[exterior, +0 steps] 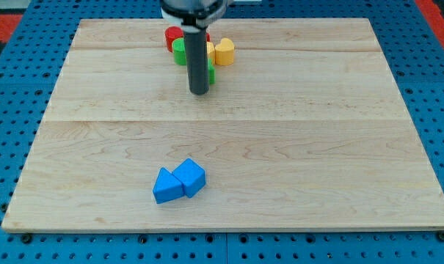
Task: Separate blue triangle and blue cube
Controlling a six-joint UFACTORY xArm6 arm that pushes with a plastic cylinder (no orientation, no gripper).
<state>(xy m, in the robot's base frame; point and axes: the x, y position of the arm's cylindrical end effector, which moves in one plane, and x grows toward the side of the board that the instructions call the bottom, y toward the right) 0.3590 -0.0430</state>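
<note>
The blue triangle [166, 186] and the blue cube [191, 177] lie touching each other near the view's bottom, left of the middle; the triangle is on the left, the cube on the right. My tip [199, 92] rests on the board in the upper middle, well above both blue blocks and apart from them.
A cluster of blocks sits near the view's top behind the rod: a red block [173, 37], a green block [180, 53], a yellow heart-shaped block [224, 50] and another green block [211, 74] partly hidden. The wooden board [317, 147] lies on a blue perforated table.
</note>
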